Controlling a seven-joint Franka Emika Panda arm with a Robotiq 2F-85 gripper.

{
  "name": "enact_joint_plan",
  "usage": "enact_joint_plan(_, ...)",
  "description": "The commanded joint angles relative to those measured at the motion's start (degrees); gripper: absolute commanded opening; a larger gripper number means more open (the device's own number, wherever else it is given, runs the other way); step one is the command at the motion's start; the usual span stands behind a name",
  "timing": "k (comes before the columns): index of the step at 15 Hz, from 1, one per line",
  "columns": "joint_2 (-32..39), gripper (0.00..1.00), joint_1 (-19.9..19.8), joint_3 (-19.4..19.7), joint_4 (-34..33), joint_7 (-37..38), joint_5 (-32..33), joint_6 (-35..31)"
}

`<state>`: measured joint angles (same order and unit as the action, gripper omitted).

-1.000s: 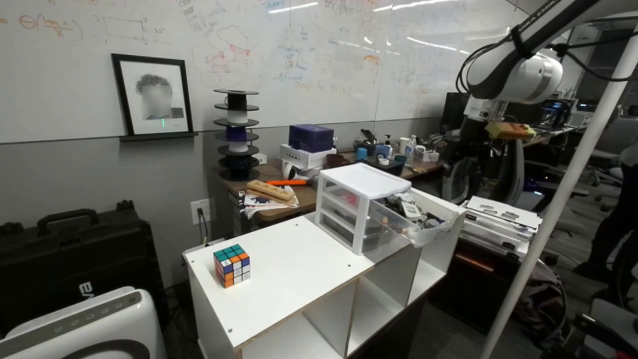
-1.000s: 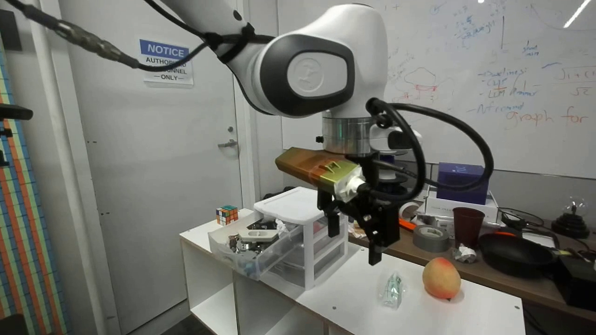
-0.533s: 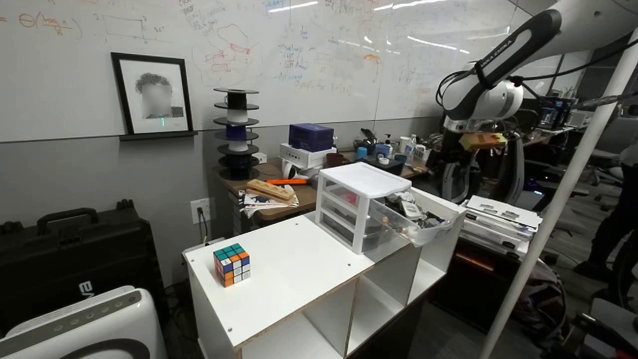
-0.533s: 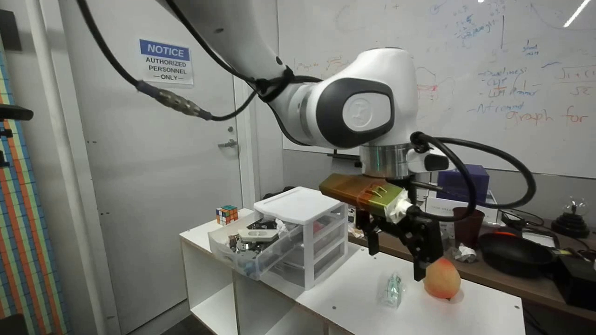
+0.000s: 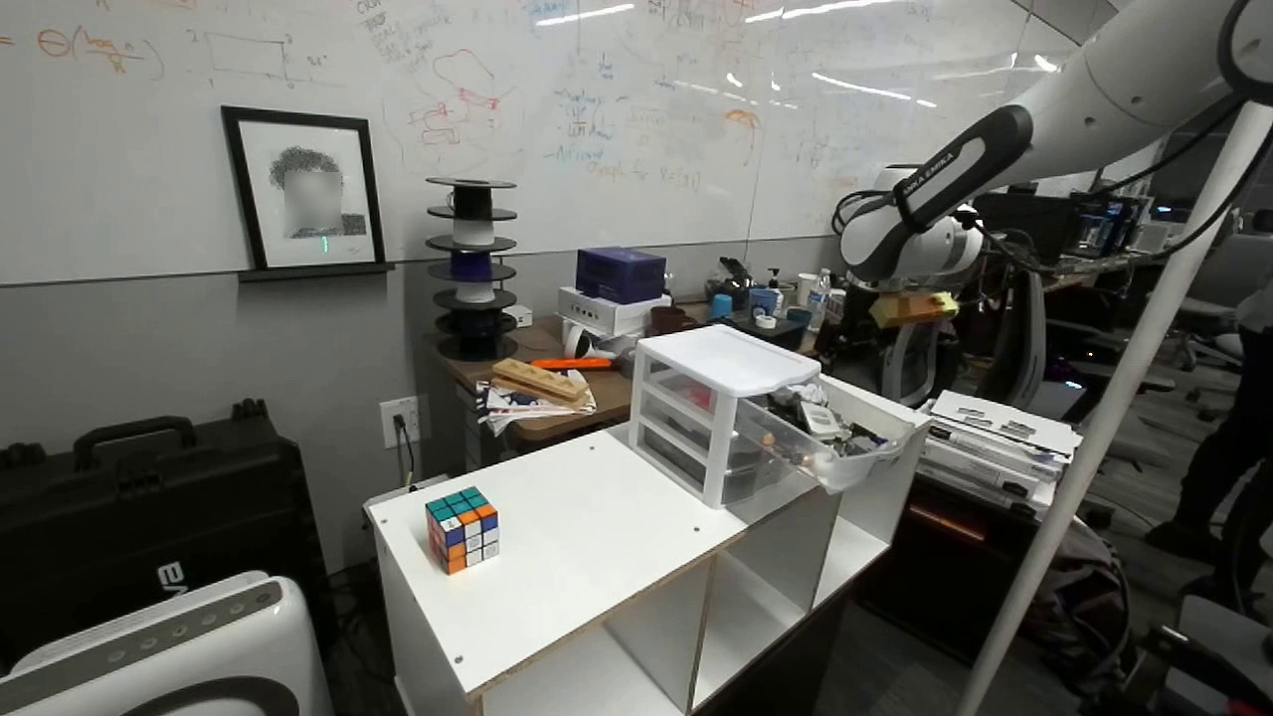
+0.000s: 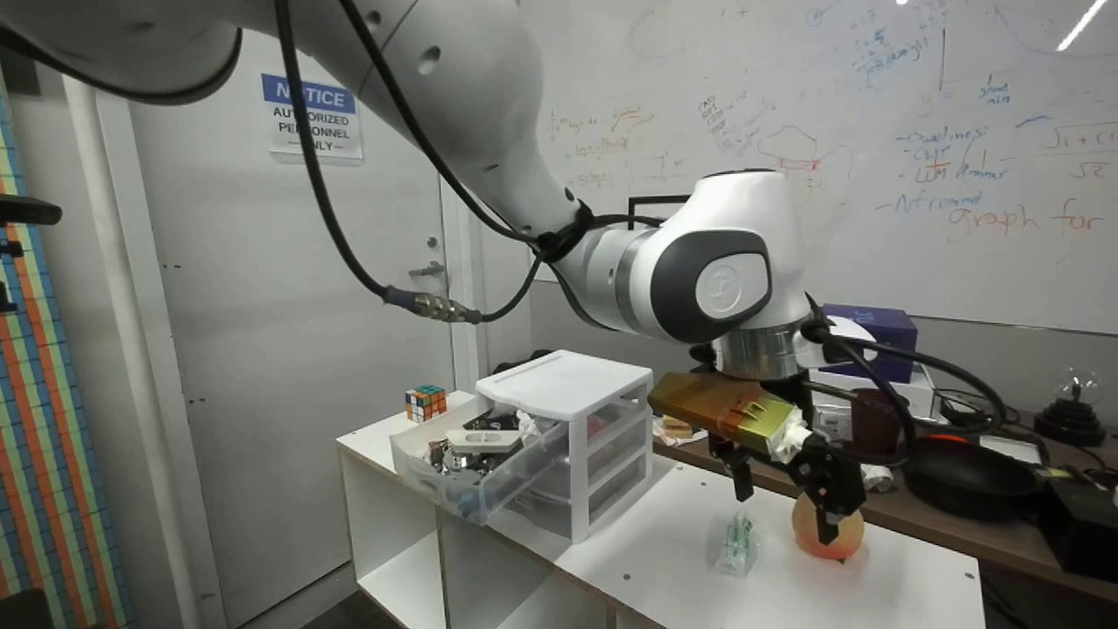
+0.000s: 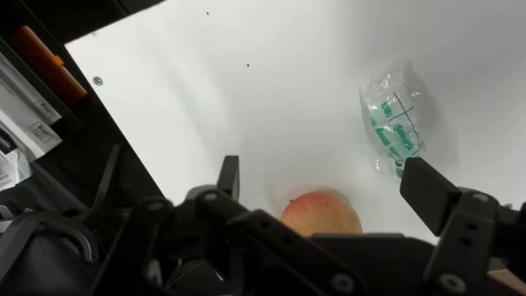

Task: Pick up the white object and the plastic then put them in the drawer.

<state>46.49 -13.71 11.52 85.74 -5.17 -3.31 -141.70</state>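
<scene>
Jaws apart on the gripper — the plastic lies ahead of one fingertip, long axis pointing roughly at it.

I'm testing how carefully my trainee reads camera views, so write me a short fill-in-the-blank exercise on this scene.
1. Besides dark lines, the plastic packet bears ____ print.
2. The claw is not shut but ____.
3. Exactly ____ drawer stands pulled out.
4. In an exterior view, the drawer unit stands ____ the puzzle cube and the plastic packet.

Missing words: green; open; one; between.
</scene>
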Motion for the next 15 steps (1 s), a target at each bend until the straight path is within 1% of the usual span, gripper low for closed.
enact_joint_plan(1,5.2,1.0,-1.9,-3.2,-7.4,-0.2,0.1,-0.7)
enact_joint_plan(6,9.2,1.0,-2.9,-6.3,-11.0,-1.4,-0.4,-0.8)
enact_joint_plan(12,14.1,1.0,-2.5,-7.3,-14.0,-0.9,-0.1,-1.2)
enact_joint_plan(13,14.7,0.75,-2.4,-7.2,-14.6,-0.7,0.1,-1.2)
enact_joint_plan(14,15.0,0.74,-2.5,-7.5,-14.8,-1.0,0.0,-1.0)
enact_joint_plan(15,15.0,0.66,-2.6,-7.6,-14.9,-1.1,0.0,-0.7)
